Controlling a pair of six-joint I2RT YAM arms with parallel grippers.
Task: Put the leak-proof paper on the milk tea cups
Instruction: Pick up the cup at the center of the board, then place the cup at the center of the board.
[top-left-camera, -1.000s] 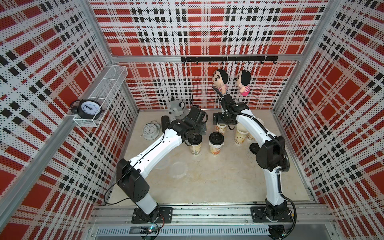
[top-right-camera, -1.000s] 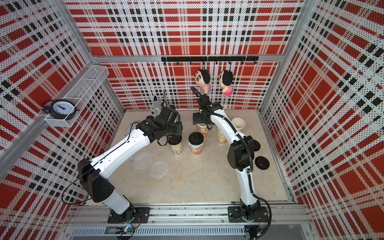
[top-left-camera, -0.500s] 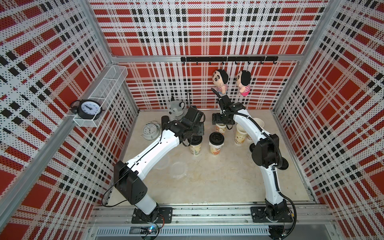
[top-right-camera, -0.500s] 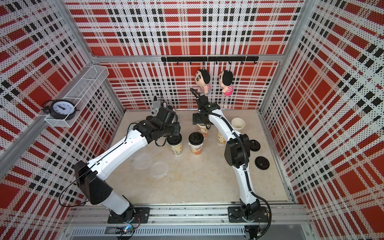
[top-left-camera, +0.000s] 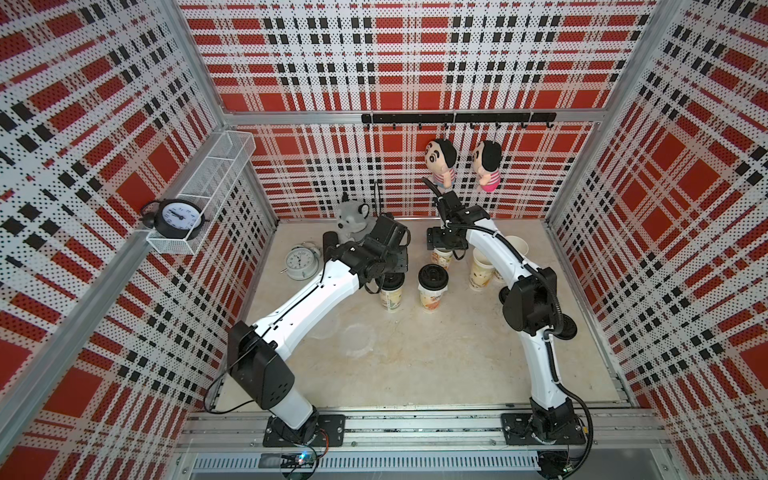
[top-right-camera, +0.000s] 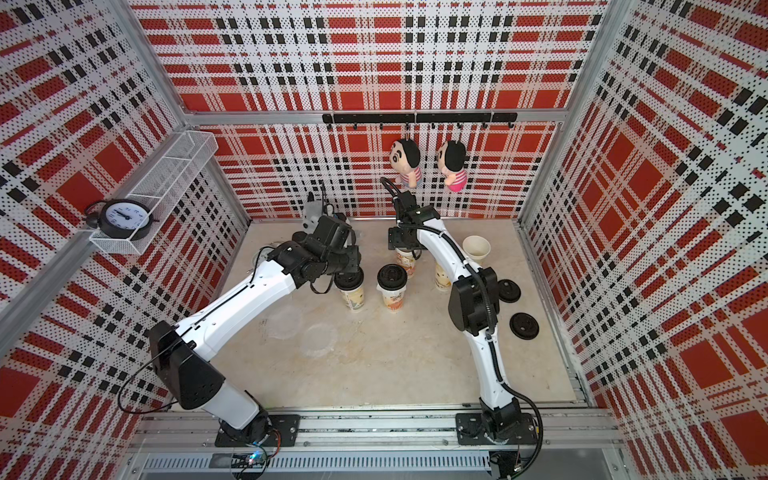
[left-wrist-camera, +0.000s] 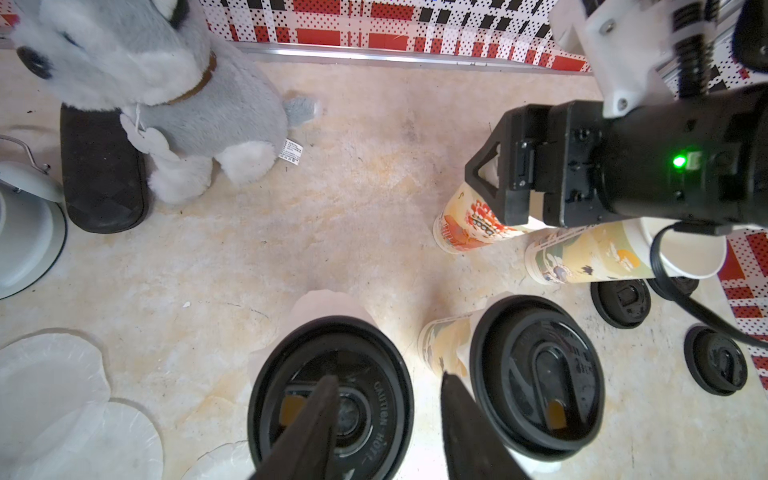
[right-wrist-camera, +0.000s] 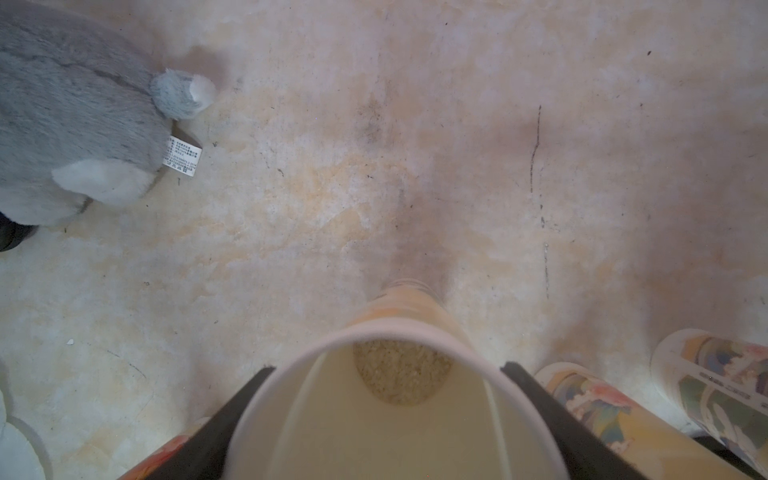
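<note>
Right gripper (right-wrist-camera: 386, 368) has closed in, pinching the open milk tea cup (right-wrist-camera: 374, 440) between its fingers.

The black lid (left-wrist-camera: 382, 407) in the left wrist view reads "CAUTION HOT".

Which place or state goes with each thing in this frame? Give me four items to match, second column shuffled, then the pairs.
Things:
1. black clock
2. back cup between the fingers of the right gripper
3. front cup under the left gripper
4. leak-proof paper

Places or states:
a. wears a black lid
b. lying flat on the table
c. in the white wire basket on the wall
d. mouth open, no lid

Pairs: 1-c, 2-d, 3-a, 4-b
</note>
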